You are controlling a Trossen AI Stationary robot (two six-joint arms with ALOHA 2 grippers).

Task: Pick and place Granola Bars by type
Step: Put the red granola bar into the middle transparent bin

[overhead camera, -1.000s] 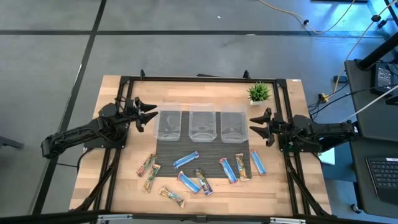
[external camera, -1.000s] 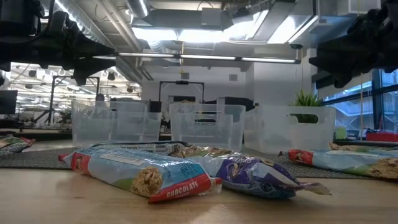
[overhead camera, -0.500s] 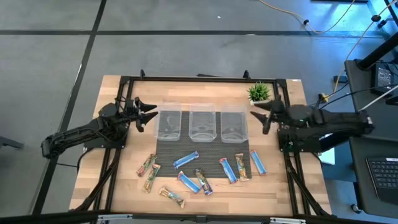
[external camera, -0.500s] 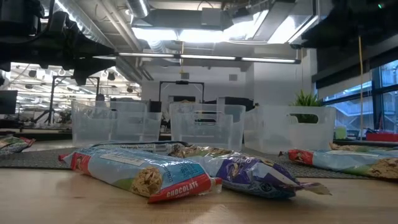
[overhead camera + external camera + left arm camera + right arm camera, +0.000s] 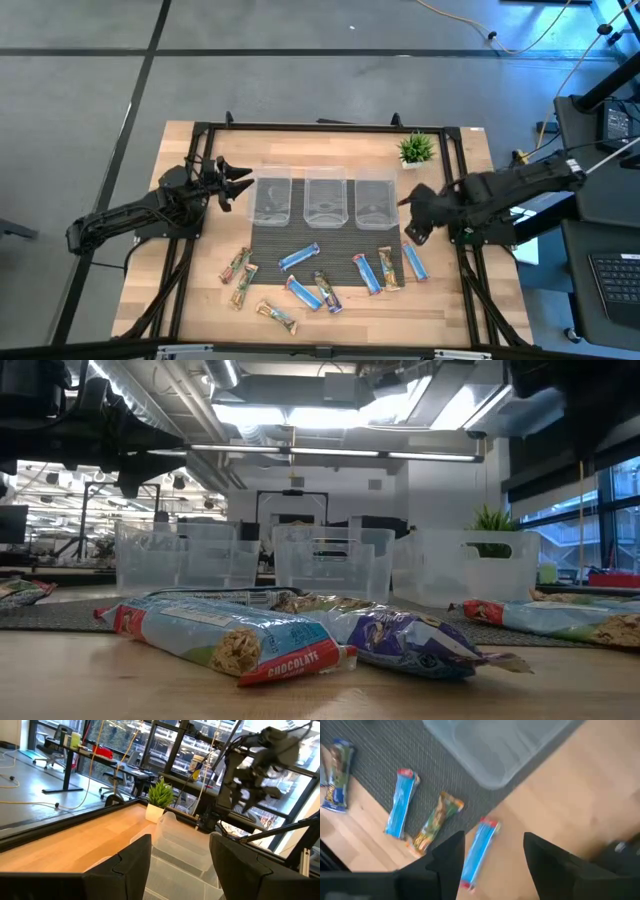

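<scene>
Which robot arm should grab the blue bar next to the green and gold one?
Probably the right. The right gripper hangs open above the blue bar, which shows between its fingers in the right wrist view. The left gripper waits by the far bin, away from that bar.

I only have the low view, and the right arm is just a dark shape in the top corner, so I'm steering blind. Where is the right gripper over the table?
Observer: The right gripper hovers just outside the right bin, by the right edge of the mat.
Operator: Open or shut?
Observer: Open. Its wrist view shows the fingers apart, holding nothing.
Operator: Which bar is nearest?
Observer: A blue bar at the mat's right edge, nearer the table's front. In the wrist view it lies between the fingers.
</scene>
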